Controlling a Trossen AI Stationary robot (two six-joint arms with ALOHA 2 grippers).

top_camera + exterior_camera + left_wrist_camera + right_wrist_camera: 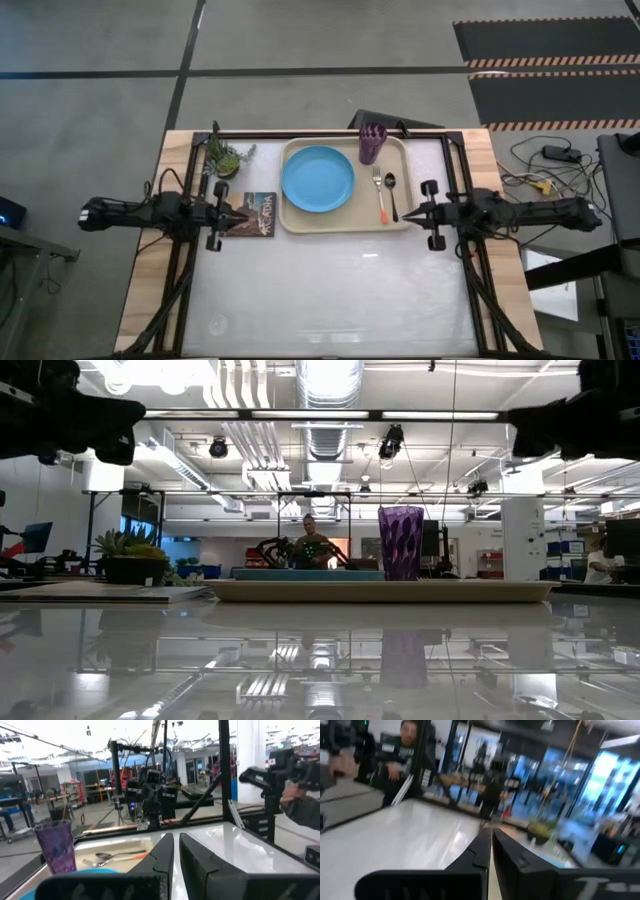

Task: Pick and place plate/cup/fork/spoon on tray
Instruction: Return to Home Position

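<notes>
Seen from above, the tray [345,224] lies at the far middle of the tabletop [340,295] with every piece on it. The plate [318,179] fills its left half and the cup [372,145] stands in its far right corner. The fork [380,196] and the spoon [391,190] lie side by side along the right edge, the fork nearer the plate.

The low view hides the cutlery behind the tray's rim and shows the plate only as a thin blue strip. It also shows a person [310,540] beyond the tabletop.

Both arms reach in level from the sides, pointing at each other. The left tool [238,214] hovers at the left edge of a small book [260,213] beside the tray, its fingers narrowed to a slit and empty. The right tool [410,214] hangs just off the tray's near right corner, close to the spoon's handle, closed on nothing.
</notes>
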